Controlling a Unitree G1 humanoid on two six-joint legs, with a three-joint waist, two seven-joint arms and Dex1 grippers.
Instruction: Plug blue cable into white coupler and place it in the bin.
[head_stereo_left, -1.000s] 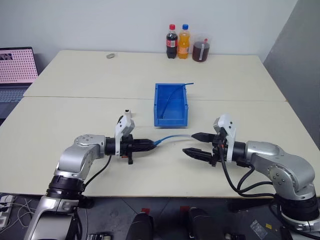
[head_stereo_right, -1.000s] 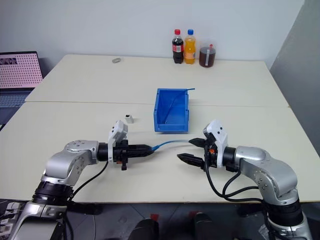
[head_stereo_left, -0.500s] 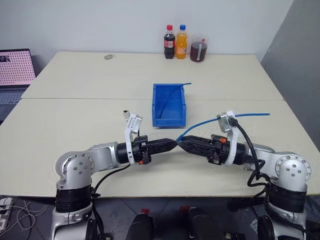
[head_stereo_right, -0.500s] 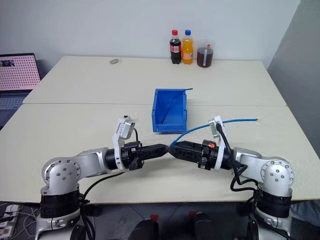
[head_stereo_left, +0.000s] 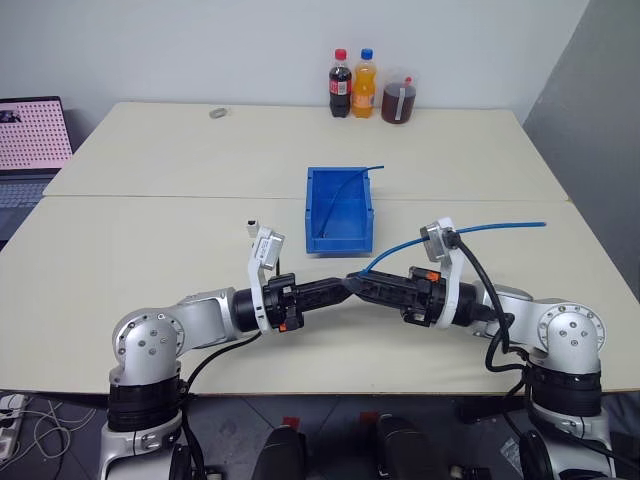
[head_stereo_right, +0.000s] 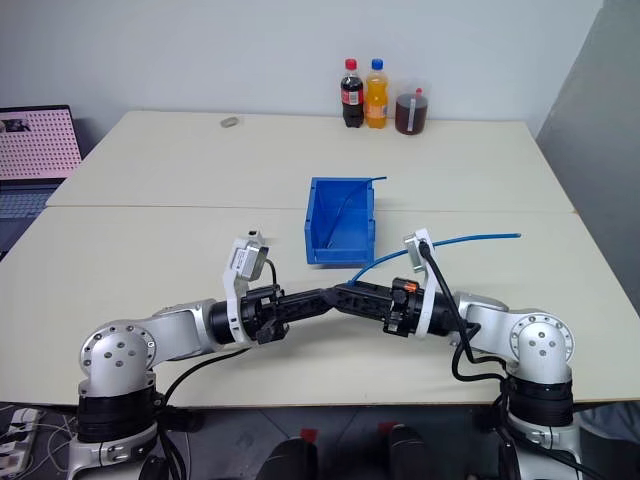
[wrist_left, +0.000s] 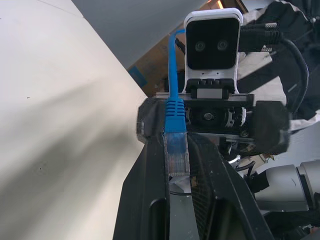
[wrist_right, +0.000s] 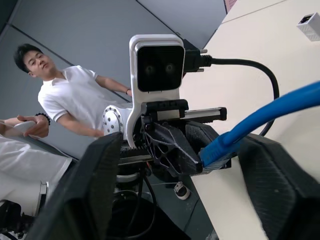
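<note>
Coupler first: I see the white coupler (head_stereo_left: 255, 227) alone on the surface, unplugged, so mating and binning remain. My left hand (head_stereo_left: 345, 286) is clamped on the blue cable (head_stereo_left: 480, 229) plug, axis level, running rightward. My right hand (head_stereo_left: 352, 284) straddles it, grip unclear. Bin (head_stereo_left: 338, 240) waits beyond.

Surface (head_stereo_left: 150, 240): matt, smooth beige laminate. Bin (head_stereo_left: 318, 213): glossy bright blue plastic. Blue cable (head_stereo_left: 490, 229): smooth rubbery jacket, ribbed boot, clear plastic plug (wrist_left: 176, 156). White coupler (head_stereo_left: 254, 227): plain white plastic. Left hand (wrist_left: 176, 200): matt black plastic fingers. Bottles (head_stereo_left: 352, 85): shiny clear plastic.
</note>
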